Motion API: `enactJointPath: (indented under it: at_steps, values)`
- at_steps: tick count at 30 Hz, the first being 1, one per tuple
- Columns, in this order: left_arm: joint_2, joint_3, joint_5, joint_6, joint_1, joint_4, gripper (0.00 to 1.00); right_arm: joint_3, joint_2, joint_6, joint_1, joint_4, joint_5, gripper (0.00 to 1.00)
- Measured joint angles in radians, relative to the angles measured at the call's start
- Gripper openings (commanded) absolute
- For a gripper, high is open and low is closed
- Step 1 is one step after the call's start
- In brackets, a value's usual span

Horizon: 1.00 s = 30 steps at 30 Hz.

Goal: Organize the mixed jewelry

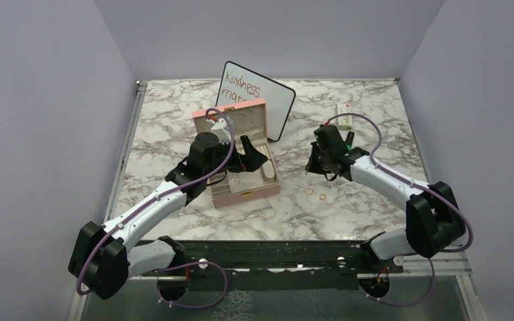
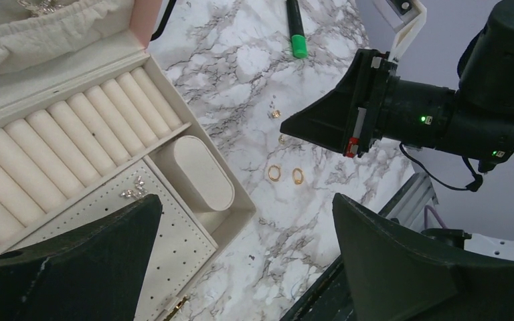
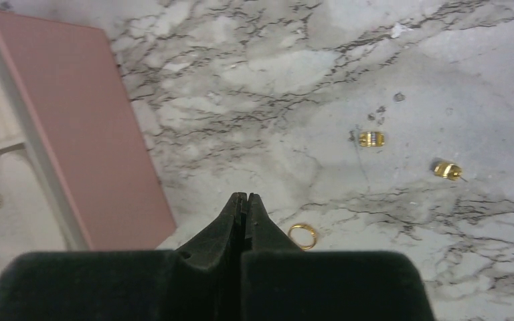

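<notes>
Mixed jewelry lies loose on the marble right of the open pink box (image 1: 253, 190). Two gold rings (image 2: 274, 172) (image 2: 298, 176) sit side by side, and two tiny gold bits (image 2: 276, 114) lie farther back. The right wrist view shows one gold ring (image 3: 302, 235) just right of my right gripper (image 3: 246, 198), which is shut with nothing seen between its tips. Two small gold hoops (image 3: 371, 138) (image 3: 447, 170) lie beyond. Sparkly earrings (image 2: 132, 189) rest on the box's perforated panel. My left gripper (image 2: 246, 207) hangs open above the box's right edge.
A whiteboard (image 1: 268, 100) leans behind the box. A green marker (image 2: 297, 30) and a small white-green packet (image 1: 345, 115) lie at the back right. The box holds cream ring rolls (image 2: 73, 147) and an oval cushion (image 2: 197, 172). The right gripper (image 1: 321, 164) hovers right of the box.
</notes>
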Motion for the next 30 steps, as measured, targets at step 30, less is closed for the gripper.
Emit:
enactJointPath:
  at_steps: [30]
  values:
    - [-0.047,-0.111,0.181,-0.314,0.000,0.323,0.99,-0.069,-0.160,0.502,-0.035,0.438,-0.796,0.01]
